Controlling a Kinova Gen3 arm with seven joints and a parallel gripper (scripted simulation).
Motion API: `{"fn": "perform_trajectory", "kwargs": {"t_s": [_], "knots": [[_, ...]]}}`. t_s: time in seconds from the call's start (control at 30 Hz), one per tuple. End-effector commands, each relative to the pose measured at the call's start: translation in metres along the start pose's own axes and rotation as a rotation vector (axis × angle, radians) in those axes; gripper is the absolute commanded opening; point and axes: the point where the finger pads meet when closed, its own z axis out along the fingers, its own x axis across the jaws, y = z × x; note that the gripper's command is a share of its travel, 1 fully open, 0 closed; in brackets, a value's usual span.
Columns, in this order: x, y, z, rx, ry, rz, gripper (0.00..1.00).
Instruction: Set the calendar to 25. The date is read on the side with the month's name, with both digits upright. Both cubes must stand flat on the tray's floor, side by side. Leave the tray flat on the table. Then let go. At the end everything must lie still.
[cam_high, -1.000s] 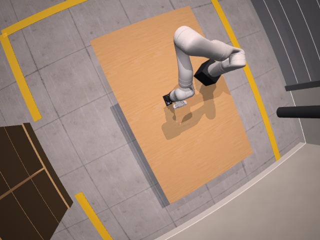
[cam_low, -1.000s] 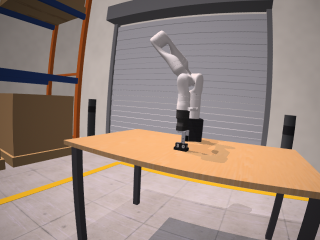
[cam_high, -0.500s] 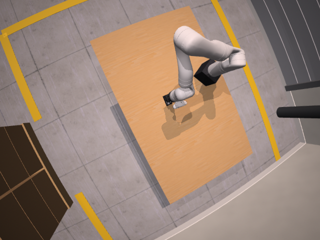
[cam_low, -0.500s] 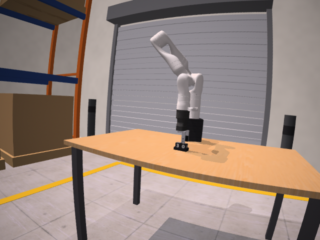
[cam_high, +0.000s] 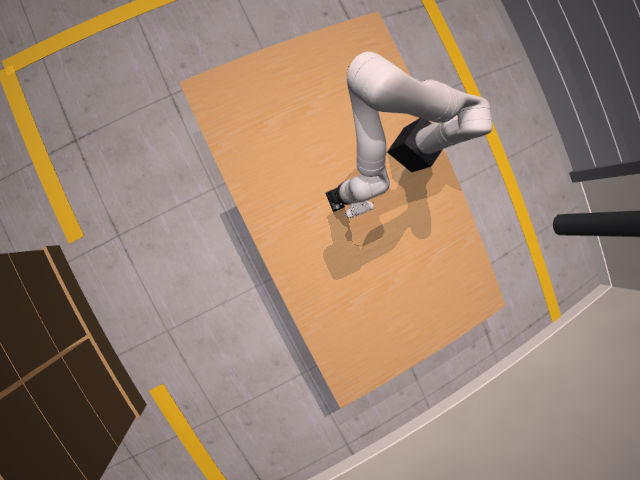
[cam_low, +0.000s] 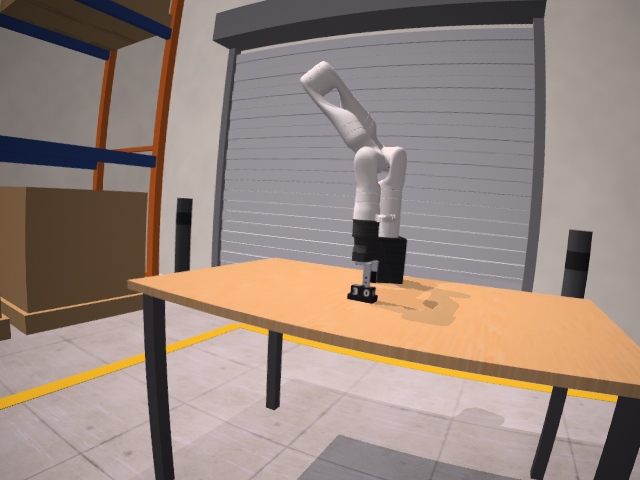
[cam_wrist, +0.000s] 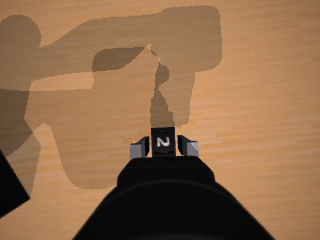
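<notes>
The calendar is a small black tray with two black cubes, standing near the middle of the wooden table. In the exterior view its front reads "3" and "0". From above it shows as a dark block, partly hidden under the wrist. My gripper points straight down and is open. Its two fingers stand on either side of one cube, whose top face shows a white "2". In the exterior view the fingers come down over the right-hand cube. The month's name is not visible.
The arm's black base block stands just behind the calendar; it also shows from above and at the wrist view's lower left corner. The table's left edge in the top view is the nearest one to the calendar.
</notes>
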Motion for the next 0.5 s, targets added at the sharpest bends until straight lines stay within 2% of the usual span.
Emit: {"fn": "perform_trajectory", "kwargs": {"t_s": [0.0,0.47], "knots": [[0.0005,-0.0001,-0.0005,0.0,0.001,0.0,0.9],[0.0006,-0.0001,0.0012,0.0,0.001,0.0,0.9]]}}
